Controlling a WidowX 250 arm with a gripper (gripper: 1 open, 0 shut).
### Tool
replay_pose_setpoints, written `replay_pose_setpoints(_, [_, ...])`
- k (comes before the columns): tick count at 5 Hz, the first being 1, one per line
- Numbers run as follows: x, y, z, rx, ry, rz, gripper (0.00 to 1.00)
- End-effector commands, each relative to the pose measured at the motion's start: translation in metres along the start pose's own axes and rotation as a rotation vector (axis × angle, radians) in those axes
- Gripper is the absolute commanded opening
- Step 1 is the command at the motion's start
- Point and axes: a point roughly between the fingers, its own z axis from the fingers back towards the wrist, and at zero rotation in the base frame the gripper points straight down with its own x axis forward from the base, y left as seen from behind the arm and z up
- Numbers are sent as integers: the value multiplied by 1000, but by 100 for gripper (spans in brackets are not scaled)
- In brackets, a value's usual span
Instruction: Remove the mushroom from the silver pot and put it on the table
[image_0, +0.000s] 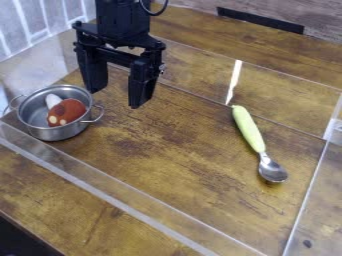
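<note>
The silver pot (54, 113) stands at the left of the wooden table (174, 150). Inside it lies the mushroom (63, 108), red-brown cap with a whitish stem pointing up-left. My black gripper (115, 88) hangs just right of the pot, pointing down, jaws open and nothing between the fingers (139, 92). Its left finger stands near the pot's right rim.
A spoon (254, 140) with a yellow-green handle lies on the right, bowl toward the front. A white strip (234, 82) rests above it. Pale edges of clear plastic panels surround the work area. A light wall edge shows at far left.
</note>
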Motion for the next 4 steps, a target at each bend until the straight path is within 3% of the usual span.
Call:
replay_pose_setpoints(1, [-2,1,-11,0,34,15,100])
replay_pose_setpoints(3, [-5,66,-5,29,-42,288,100])
replay_pose_setpoints(4, [-9,96,-6,22,-73,408,100])
